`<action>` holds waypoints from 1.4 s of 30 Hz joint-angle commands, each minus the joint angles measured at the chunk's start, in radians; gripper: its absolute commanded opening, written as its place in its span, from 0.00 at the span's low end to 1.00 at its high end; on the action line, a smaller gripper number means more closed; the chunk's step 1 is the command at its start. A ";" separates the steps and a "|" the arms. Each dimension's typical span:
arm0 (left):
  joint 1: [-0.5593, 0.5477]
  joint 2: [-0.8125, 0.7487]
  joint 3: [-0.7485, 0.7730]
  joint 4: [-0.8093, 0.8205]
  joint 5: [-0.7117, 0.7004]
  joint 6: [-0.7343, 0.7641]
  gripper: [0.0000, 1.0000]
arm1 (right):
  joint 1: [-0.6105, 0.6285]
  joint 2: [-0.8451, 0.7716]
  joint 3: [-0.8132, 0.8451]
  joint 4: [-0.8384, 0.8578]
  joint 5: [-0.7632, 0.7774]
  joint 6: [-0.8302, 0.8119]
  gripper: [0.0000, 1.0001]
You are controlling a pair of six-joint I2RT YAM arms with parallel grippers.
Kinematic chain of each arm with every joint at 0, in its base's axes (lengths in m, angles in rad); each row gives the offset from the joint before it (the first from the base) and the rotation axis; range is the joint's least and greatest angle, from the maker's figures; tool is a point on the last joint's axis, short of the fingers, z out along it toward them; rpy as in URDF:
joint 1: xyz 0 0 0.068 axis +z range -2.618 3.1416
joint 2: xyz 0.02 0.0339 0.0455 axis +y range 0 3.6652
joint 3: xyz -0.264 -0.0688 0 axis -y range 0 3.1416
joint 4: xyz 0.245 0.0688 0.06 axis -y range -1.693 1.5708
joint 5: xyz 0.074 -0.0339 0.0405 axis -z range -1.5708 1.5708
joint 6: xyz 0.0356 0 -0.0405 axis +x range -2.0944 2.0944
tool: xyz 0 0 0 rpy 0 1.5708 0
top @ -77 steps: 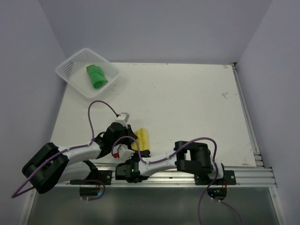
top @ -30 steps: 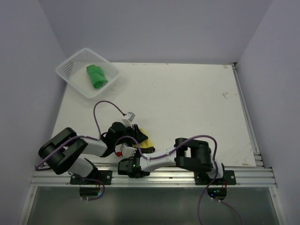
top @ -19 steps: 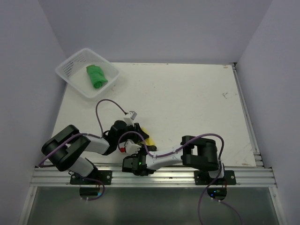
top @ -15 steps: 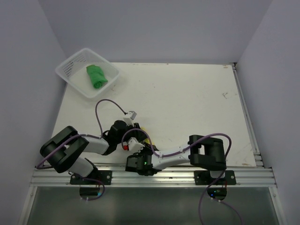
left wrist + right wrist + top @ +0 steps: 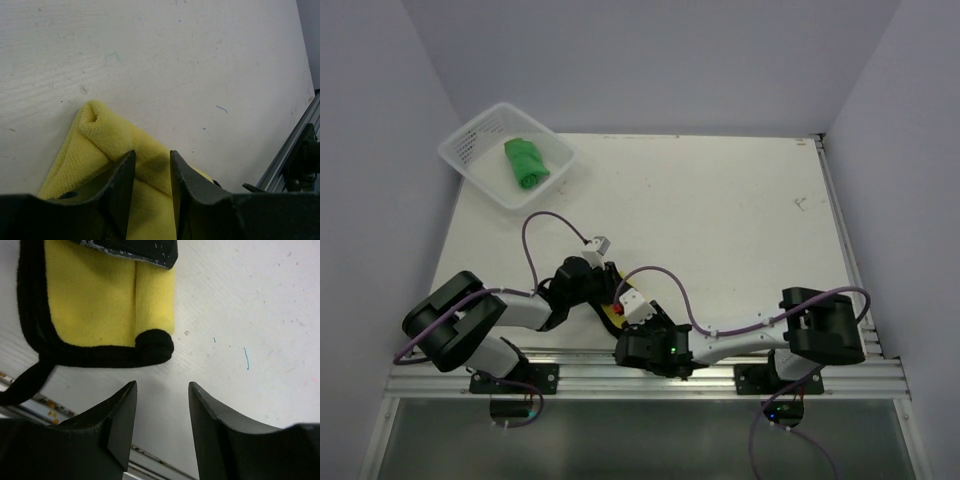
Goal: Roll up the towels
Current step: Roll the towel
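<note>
The yellow towel (image 5: 95, 135) with its black edge lies folded near the table's front edge (image 5: 95, 305), mostly hidden under both grippers in the top view (image 5: 615, 312). My left gripper (image 5: 151, 156) is part open around a fold of it, yellow cloth filling the gap between the jaws (image 5: 608, 290). Just off the towel's black rolled corner, my right gripper (image 5: 161, 390) stands open over bare table with nothing between its fingers (image 5: 638, 310). The green towel (image 5: 525, 162) lies bunched in the white basket (image 5: 470, 145) at the back left.
The aluminium rail (image 5: 650, 375) along the table's front edge runs right under the right gripper (image 5: 30, 390). A purple cable (image 5: 545, 225) loops above the left arm. White tabletop (image 5: 720, 220) stretches to the back and right.
My right gripper has opened, let go of the yellow towel and drawn back off it, while its arm swung out to the right. The left gripper has stayed on the towel.
</note>
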 commanded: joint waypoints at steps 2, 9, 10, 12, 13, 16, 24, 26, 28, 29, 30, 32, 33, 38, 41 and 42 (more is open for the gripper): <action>0.008 -0.001 -0.001 -0.090 -0.074 0.042 0.39 | 0.006 -0.178 -0.071 0.102 -0.079 0.050 0.50; 0.006 -0.001 -0.003 -0.090 -0.067 0.044 0.39 | -0.038 -0.410 -0.201 0.220 -0.197 0.087 0.52; 0.008 -0.002 -0.001 -0.090 -0.067 0.044 0.39 | -0.089 -0.444 -0.215 0.240 -0.233 0.101 0.51; 0.008 -0.005 -0.003 -0.089 -0.068 0.044 0.39 | -0.153 -0.470 -0.273 0.323 -0.364 0.150 0.49; 0.008 -0.007 -0.006 -0.089 -0.068 0.042 0.39 | -0.217 -0.493 -0.296 0.349 -0.404 0.170 0.49; 0.008 -0.012 -0.009 -0.084 -0.065 0.040 0.39 | -0.343 -0.504 -0.365 0.477 -0.576 0.245 0.48; 0.008 -0.019 -0.021 -0.073 -0.064 0.034 0.39 | -0.489 -0.403 -0.436 0.688 -0.804 0.395 0.49; 0.008 -0.022 -0.026 -0.069 -0.064 0.030 0.39 | -0.500 -0.377 -0.441 0.702 -0.811 0.418 0.49; 0.008 -0.022 -0.026 -0.066 -0.062 0.028 0.39 | -0.506 -0.358 -0.445 0.713 -0.816 0.432 0.49; 0.008 -0.024 -0.029 -0.064 -0.061 0.028 0.39 | -0.506 -0.351 -0.453 0.731 -0.814 0.438 0.49; 0.008 -0.024 -0.029 -0.064 -0.061 0.028 0.39 | -0.508 -0.334 -0.457 0.738 -0.813 0.443 0.49; 0.008 -0.028 -0.034 -0.061 -0.059 0.027 0.39 | -0.511 -0.318 -0.464 0.751 -0.810 0.452 0.48; 0.008 -0.029 -0.034 -0.060 -0.059 0.025 0.39 | -0.513 -0.302 -0.465 0.758 -0.813 0.452 0.48; 0.008 -0.027 -0.037 -0.052 -0.054 0.024 0.39 | -0.517 -0.248 -0.471 0.800 -0.825 0.460 0.47; 0.008 -0.027 -0.040 -0.049 -0.050 0.022 0.39 | -0.520 -0.223 -0.479 0.828 -0.825 0.463 0.46; 0.008 -0.027 -0.040 -0.047 -0.048 0.022 0.39 | -0.522 -0.217 -0.480 0.834 -0.827 0.464 0.46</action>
